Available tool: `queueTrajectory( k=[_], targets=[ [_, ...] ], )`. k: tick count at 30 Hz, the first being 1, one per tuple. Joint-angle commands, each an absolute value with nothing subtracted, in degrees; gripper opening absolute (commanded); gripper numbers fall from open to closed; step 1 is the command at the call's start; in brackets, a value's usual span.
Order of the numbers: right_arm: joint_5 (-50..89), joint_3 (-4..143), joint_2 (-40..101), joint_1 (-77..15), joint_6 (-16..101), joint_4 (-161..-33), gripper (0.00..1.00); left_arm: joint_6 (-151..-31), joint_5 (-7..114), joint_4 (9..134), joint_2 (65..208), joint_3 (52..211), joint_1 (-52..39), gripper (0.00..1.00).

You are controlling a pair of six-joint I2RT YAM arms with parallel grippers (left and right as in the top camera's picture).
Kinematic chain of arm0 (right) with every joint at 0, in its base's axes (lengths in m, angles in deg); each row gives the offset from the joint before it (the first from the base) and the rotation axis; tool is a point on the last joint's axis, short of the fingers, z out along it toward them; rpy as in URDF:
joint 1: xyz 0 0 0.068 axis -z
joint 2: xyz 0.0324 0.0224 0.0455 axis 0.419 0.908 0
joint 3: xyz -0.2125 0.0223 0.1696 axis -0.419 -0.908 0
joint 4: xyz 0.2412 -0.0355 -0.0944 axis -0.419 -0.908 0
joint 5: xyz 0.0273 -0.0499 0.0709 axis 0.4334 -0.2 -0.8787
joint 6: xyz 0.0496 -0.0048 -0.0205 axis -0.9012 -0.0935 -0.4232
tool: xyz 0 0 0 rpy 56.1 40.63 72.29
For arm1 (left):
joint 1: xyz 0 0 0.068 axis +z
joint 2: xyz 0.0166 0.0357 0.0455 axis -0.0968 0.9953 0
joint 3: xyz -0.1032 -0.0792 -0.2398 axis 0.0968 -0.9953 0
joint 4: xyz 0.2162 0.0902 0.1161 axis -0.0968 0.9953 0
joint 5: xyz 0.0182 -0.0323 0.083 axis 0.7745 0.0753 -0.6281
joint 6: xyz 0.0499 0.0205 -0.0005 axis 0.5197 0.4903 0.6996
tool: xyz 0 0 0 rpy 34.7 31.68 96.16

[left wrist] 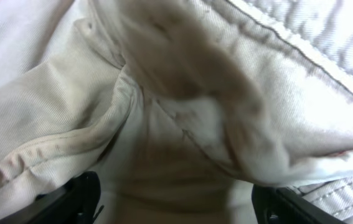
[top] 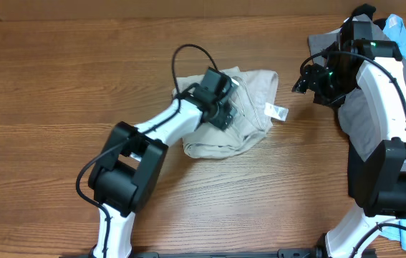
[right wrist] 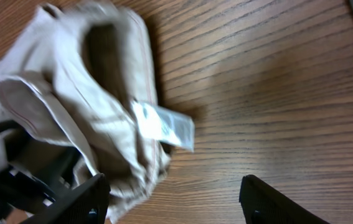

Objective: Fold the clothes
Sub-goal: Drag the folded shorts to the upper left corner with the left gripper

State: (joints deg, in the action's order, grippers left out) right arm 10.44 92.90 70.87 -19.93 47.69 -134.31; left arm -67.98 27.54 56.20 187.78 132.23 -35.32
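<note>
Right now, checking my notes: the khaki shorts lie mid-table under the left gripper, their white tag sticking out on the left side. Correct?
No. The overhead view shows the white tag sticking out on the right side of the khaki shorts. The rest holds.

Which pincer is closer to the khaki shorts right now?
Left. The left pincer sits open right on top of the shorts; the right pincer hangs open off to their right, over bare table.

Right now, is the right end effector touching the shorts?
Apart. The overhead view shows a strip of bare table between the right end effector and the nearest edge of the shorts, tag included.
</note>
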Motion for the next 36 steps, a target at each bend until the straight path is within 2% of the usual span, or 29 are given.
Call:
queueTrajectory(
  k=[1,3,15,21,30,31,32,33,36],
  targets=[
    [10.84,93.64,70.19,-19.87,47.98,-134.42,0.72,-78.23,18.08,58.87,197.62,128.21,-21.83,0.86],
    [10.84,93.64,70.19,-19.87,47.98,-134.42,0.72,-85.16,18.67,58.76,197.68,128.34,-13.74,0.89],
    [10.82,93.64,70.19,-19.87,47.96,-134.44,0.72,-88.18,23.98,53.14,197.68,128.38,9.45,0.95],
    [10.82,93.64,70.19,-19.87,47.96,-134.4,0.72,-96.07,28.09,51.06,197.68,128.43,16.46,0.96],
    [10.82,93.64,70.19,-19.87,48.0,-134.31,0.72,-91.0,28.55,49.88,197.64,129.47,18.45,1.0],
    [10.82,93.64,70.19,-19.87,48.44,-134.12,0.84,-89.8,28.48,51.39,197.46,130.65,18.43,1.0],
    [10.82,93.64,70.19,-19.87,48.96,-133.79,0.89,-89.47,28.37,52.55,197.33,131.57,18.43,1.0],
    [10.82,93.67,70.19,-19.87,49.49,-132.59,1.0,-89.14,28.35,56.57,196.76,134.9,18.45,1.0],
    [10.77,94.17,70.17,-19.87,49.46,-131.56,1.0,-89.14,28.37,64.4,195.06,141.3,18.45,1.0]
  ],
)
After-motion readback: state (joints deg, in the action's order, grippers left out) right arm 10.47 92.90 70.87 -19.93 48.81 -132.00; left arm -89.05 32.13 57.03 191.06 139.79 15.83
